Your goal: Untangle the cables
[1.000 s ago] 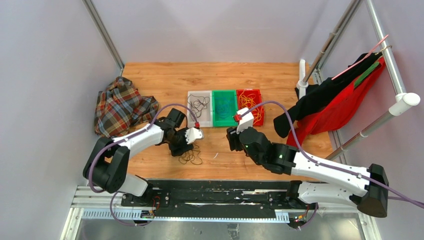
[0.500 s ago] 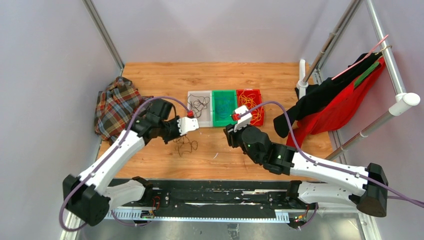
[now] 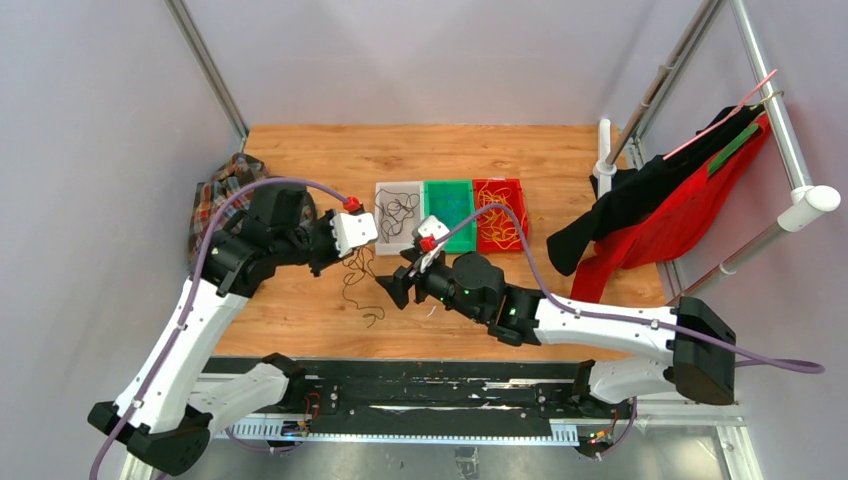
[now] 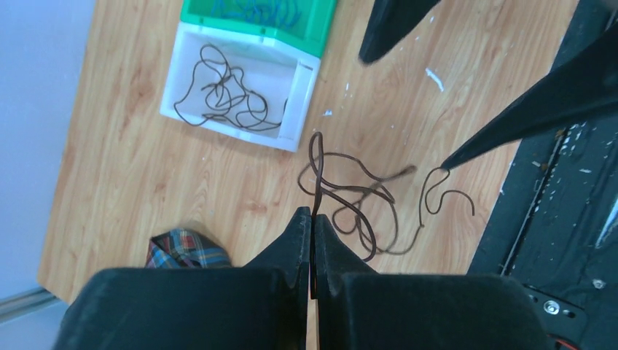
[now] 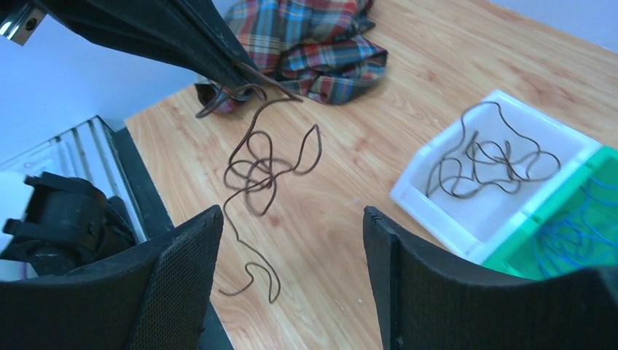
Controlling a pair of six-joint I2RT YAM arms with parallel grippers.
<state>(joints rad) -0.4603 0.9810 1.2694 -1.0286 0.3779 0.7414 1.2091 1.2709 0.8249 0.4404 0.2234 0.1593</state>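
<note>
the left gripper (image 4: 313,215) is now pinched fully shut on one loop of a dark brown cable (image 4: 350,197). a second ago it sat low over that tangle near the counter's front edge, with its jaws apart. since then it has closed and risen almost straight up, taking the strand with it. the cable now hangs from the gripper in a loose knot, and its tail trails down onto the wood of the counter (image 3: 300,310), left of centre in the overhead frame.

the right gripper (image 5: 291,215) has changed too. a second ago it hovered by the green bin (image 3: 426,215) and the red bin (image 3: 497,183). now it has swung left across the counter and points at the dangling tangle. its jaws are spread wide with nothing between them, and the knot sits just beyond them in the upper left of the right wrist view.

a second dark cable (image 4: 226,91) lies coiled in the white bin (image 4: 306,102). blue cables (image 3: 450,210) lie in the green bin and yellow cables (image 3: 500,225) in the red one. the plaid cloth (image 5: 306,36) lies bunched at the counter's left edge, away from the work.

judging from this, one end is secured and lifted, so the knot is opened out for a second grasp. the free gripper seems set to take another strand and draw the loops apart. the cable is thin and limp, so it could slip or cinch tighter if pulled at the wrong loop.
</note>
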